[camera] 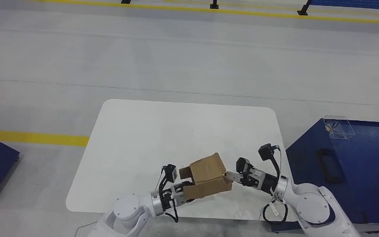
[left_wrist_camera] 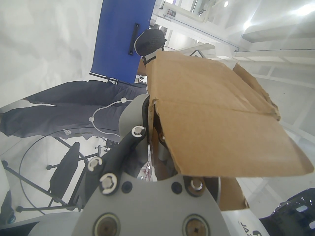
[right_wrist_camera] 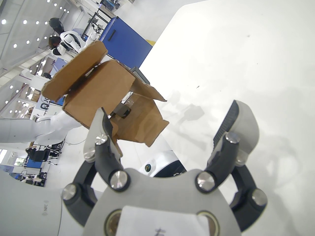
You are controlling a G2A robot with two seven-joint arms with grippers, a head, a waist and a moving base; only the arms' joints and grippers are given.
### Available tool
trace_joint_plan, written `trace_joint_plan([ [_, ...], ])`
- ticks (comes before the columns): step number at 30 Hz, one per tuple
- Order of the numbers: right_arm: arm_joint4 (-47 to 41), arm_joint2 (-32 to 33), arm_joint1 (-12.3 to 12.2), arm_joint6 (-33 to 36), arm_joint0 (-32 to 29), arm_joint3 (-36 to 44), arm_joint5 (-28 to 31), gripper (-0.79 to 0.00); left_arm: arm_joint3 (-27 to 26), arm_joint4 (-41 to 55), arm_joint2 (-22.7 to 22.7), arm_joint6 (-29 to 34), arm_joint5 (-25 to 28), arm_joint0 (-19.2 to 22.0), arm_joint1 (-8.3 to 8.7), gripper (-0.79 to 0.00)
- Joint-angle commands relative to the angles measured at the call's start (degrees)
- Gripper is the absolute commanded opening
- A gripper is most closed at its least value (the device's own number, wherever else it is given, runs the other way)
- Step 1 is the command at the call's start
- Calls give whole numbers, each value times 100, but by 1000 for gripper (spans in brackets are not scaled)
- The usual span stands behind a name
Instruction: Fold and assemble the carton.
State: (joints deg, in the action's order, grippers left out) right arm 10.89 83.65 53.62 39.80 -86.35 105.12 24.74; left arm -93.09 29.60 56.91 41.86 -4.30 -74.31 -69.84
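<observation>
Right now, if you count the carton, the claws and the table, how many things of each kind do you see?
cardboard carton: 1
claws: 2, the left claw shut on the carton and the right claw open
white table: 1
total: 4

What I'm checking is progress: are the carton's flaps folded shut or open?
Open: the carton has flaps splaying outward in the right wrist view, and its end gapes unclosed.

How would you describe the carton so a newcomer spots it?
Find the near edge of the white table. The carton is there, held by the left gripper, beside the open right gripper. It is the sole brown cardboard thing, half-folded with loose flaps.
</observation>
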Motion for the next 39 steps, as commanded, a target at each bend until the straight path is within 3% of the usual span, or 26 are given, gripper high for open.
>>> trace_joint_plan([
  [1,59,-121,12,30,70,-9,-45,0,12,-70,-70,52,28,8,-6,-785],
  [9,166,-436,58,-31,311,-147,-120,0,85,-114,-148,-13,175,57,-33,-785],
  [25,-79,349,-45,133,-245,90,72,0,74,112,138,-599,535,-100,-43,-785],
  [39,916,-763,106,-286,382,-58,-467,0,33,-50,45,-417,633,-103,-59,-785],
])
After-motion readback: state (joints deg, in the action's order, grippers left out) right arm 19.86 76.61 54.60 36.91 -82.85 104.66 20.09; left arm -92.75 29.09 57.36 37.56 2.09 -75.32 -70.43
